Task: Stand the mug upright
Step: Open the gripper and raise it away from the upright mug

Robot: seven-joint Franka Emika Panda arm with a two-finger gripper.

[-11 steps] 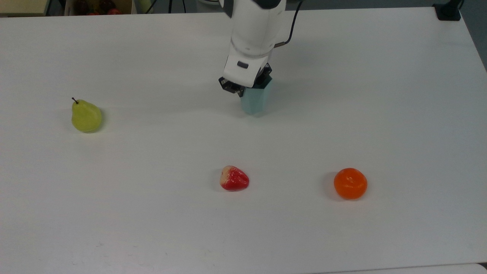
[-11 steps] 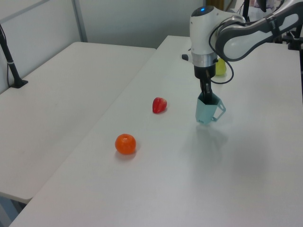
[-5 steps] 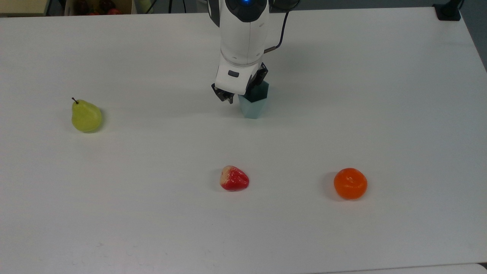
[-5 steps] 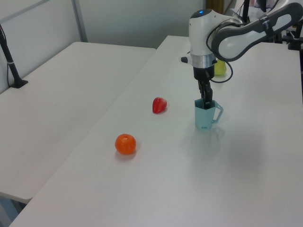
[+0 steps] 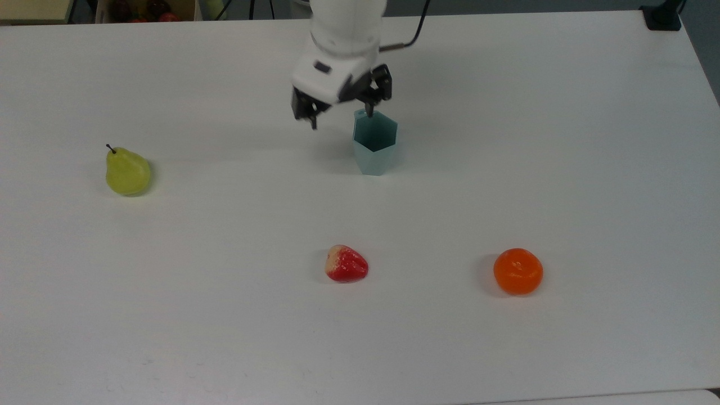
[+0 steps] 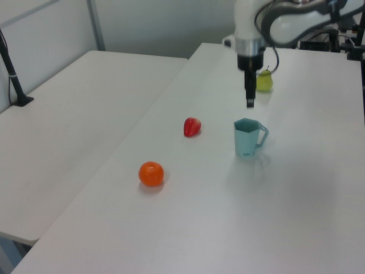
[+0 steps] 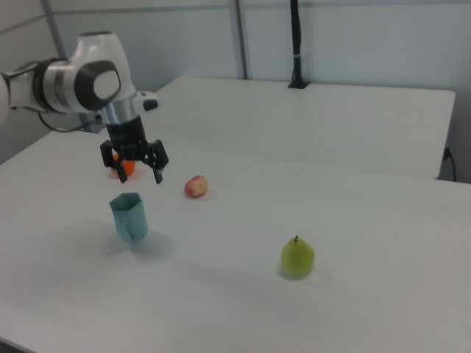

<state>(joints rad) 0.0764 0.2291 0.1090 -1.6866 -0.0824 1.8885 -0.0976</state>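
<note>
With my gripper (image 5: pixel 341 112) spread empty above | mug (image 5: pixel 375 142) upright, upper centre | a finger could clip its rim.

Mug upright on the tabletop

The mug (image 5: pixel 375 147) (image 6: pixel 247 138) (image 7: pixel 129 217) is pale blue and faceted, with a hexagonal rim that tapers to a narrower base. It stands upright on the white tabletop (image 5: pixel 506 140), open mouth facing up and showing an empty inside. In the left view an angular handle projects toward the left view's right.
</note>
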